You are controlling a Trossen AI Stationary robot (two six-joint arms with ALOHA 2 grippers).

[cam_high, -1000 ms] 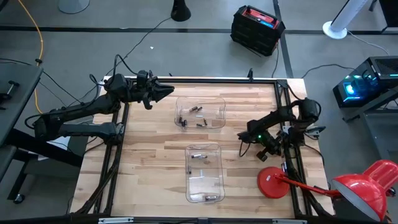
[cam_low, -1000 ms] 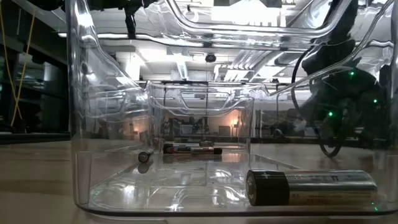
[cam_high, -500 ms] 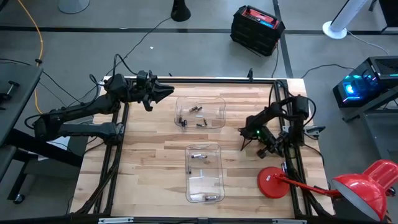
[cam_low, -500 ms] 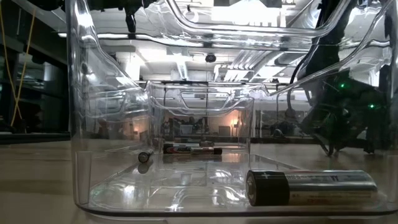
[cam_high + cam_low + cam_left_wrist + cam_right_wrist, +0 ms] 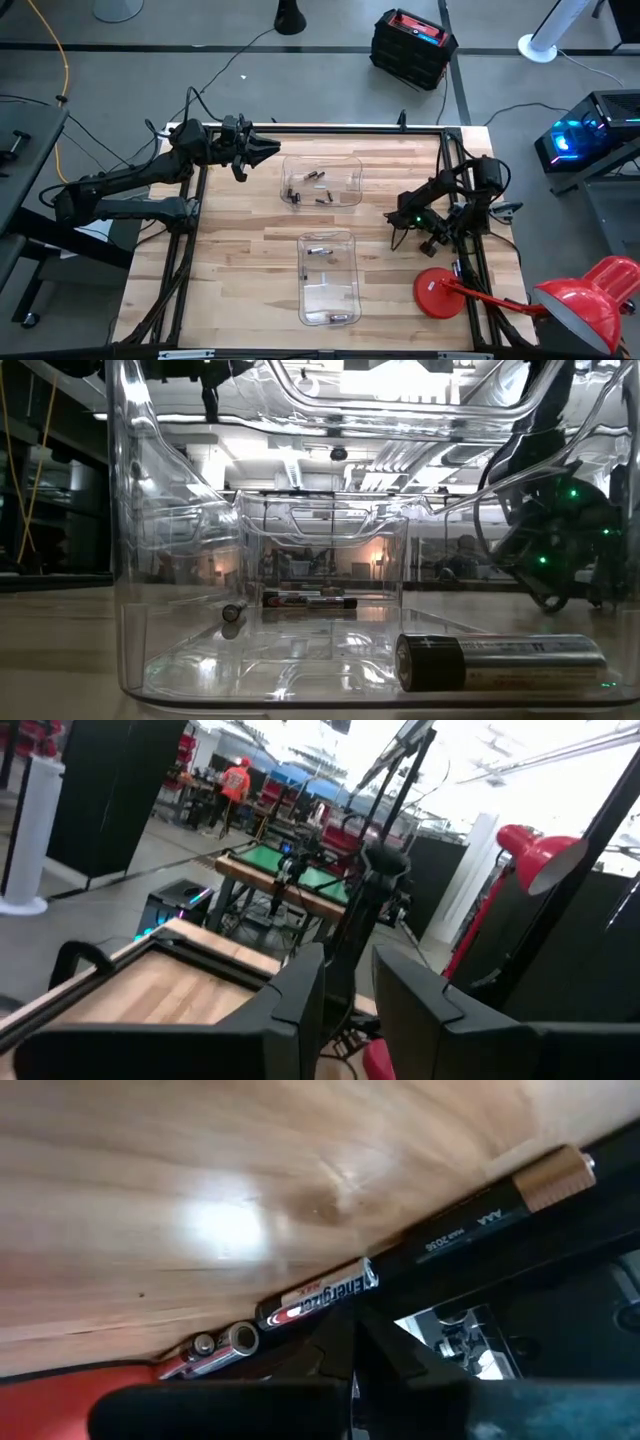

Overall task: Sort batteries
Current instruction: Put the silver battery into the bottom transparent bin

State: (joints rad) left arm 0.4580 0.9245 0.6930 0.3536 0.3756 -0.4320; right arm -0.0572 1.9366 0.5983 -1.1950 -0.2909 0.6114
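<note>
Lying loose on the table (image 5: 200, 1200) — batteries (image 5: 318, 1296) before the right claw (image 5: 355, 1342), fingers nearly together.

Clear plastic bin (image 5: 130, 560) fills most of the frame. Large battery (image 5: 500, 661) lies on its side on the bin floor at 4 o'clock, dark cap end at its 9 o'clock. Small cell (image 5: 233, 612) end-on at 8 o'clock. Second clear bin (image 5: 320, 550) behind, centre, with a long cell (image 5: 308, 600) lying flat. Dark arm (image 5: 560, 530) with green LEDs at 3 o'clock.
</note>
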